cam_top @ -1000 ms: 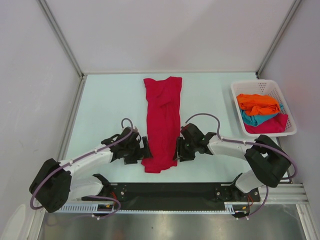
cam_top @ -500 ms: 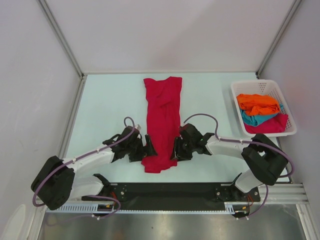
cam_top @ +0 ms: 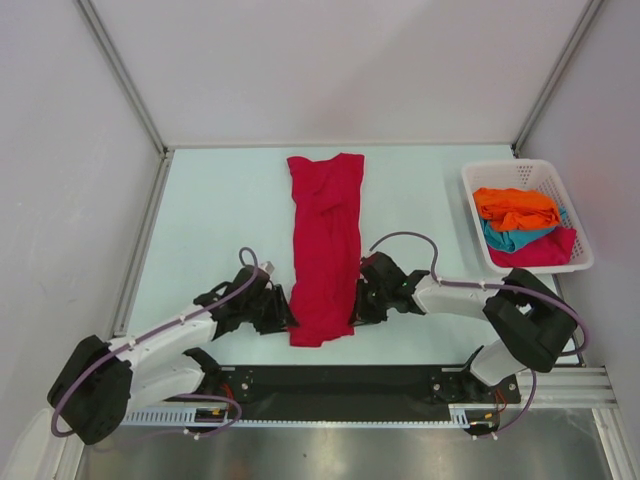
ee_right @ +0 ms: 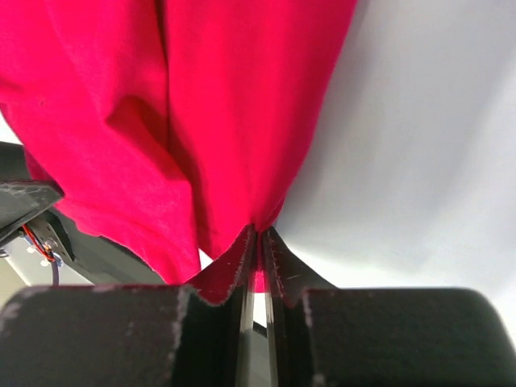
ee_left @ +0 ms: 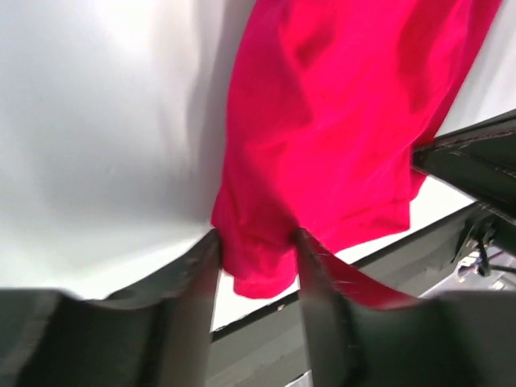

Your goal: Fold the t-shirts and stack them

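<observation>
A crimson red t-shirt [cam_top: 325, 240] lies as a long narrow strip down the middle of the table, collar end far. My left gripper [cam_top: 283, 310] is at its near left corner. In the left wrist view the t-shirt [ee_left: 339, 121] has a bunched corner between the jaws of the left gripper [ee_left: 256, 235], which stand partly apart on either side of it. My right gripper [cam_top: 355, 305] is at the near right edge. In the right wrist view the right gripper [ee_right: 260, 230] is shut on the edge of the t-shirt [ee_right: 201, 105].
A white slatted basket [cam_top: 520, 167] stands at the right edge of the table. It holds an orange t-shirt [cam_top: 515, 205], a teal t-shirt [cam_top: 510, 238] and another crimson one [cam_top: 550, 248]. A black rail [cam_top: 340, 380] runs along the near edge.
Both grippers stayed at the near corners of the red t-shirt. The right jaws closed on the cloth, and the left jaws narrowed around the corner.
</observation>
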Controlling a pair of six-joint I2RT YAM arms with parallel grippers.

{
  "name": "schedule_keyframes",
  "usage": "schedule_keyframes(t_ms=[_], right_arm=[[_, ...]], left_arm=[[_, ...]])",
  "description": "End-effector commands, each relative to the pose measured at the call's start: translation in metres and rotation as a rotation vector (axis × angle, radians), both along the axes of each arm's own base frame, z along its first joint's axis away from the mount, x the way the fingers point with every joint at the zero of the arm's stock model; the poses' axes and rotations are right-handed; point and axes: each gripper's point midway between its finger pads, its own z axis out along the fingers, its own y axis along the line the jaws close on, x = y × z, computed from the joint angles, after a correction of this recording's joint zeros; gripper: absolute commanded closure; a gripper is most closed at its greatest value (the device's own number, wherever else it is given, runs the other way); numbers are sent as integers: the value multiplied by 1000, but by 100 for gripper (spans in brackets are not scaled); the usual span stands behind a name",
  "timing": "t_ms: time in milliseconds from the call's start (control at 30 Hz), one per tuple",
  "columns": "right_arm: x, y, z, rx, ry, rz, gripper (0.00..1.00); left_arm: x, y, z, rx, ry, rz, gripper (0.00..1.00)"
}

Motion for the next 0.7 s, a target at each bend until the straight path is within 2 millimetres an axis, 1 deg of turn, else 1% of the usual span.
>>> schedule_keyframes(t_ms=[0,67,100,167,200,267,333,400,433,500,533,600,633,667], right_arm=[[-1,2,5,23,-26,-9,90],[-2,4,5,24,-27,-4,93],[-2,4,5,23,-25,-4,94],[-1,5,6,24,-27,-2,100],[-1,5,7,23,-30,3,100],[0,5,10,23,-33,3,100],[-1,6,15,23,-39,9,100],[-5,4,18,12,-41,17,100],[-5,5,25,20,-55,16,100],[-8,1,29,3,-58,17,100],[-9,2,37,18,-70,16,100],[-16,0,42,10,-70,24,100],[-18,0,46,15,-71,20,100],[-21,-3,50,10,-73,19,100]], left_arm=[[-9,-1,-6,-35,30,0,68],[-14,0,-14,-34,54,-5,81],[-13,-2,-14,-43,48,-8,92],[-15,-1,-22,-31,67,-5,95],[-13,-2,-23,-37,62,-6,97],[-15,-4,-25,-43,74,-14,100],[-15,-6,-21,-57,71,-19,100],[-15,-6,-12,-72,53,-18,100],[-15,-6,-9,-73,45,-15,100],[-17,-4,-1,-78,37,-17,100],[-18,-5,6,-94,23,-21,100],[-25,0,8,-90,44,-16,100],[-25,-1,16,-112,23,-18,100],[-31,2,16,-109,40,-17,100]])
